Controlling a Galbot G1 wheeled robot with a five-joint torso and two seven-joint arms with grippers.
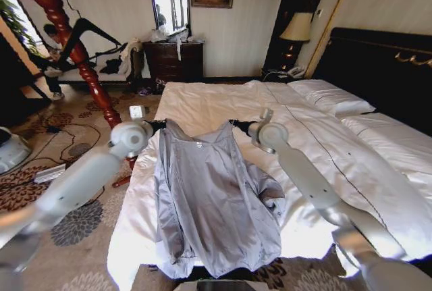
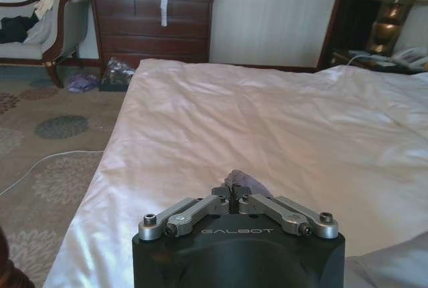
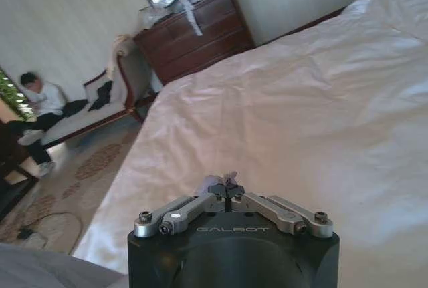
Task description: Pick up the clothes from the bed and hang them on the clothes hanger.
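Observation:
The light grey jacket [image 1: 209, 196] is spread over the near left part of the bed [image 1: 324, 122], collar end away from me. My left gripper [image 1: 156, 126] is shut on its left shoulder and my right gripper [image 1: 237, 125] on its right shoulder. In the left wrist view a tuft of grey cloth [image 2: 242, 181] pokes out between the closed left gripper [image 2: 234, 194]. The right gripper [image 3: 226, 188] pinches a similar tuft [image 3: 212, 181]. A black triangular clothes hanger [image 1: 101, 32] hangs at the coat stand, far left.
The red-brown wooden coat stand [image 1: 74, 48] rises just left of the bed's corner. A dark dresser [image 1: 174, 60] and a sofa [image 1: 101, 68] line the far wall. Cables [image 1: 64, 132] and small objects lie on the patterned carpet [image 1: 81, 223] to the left.

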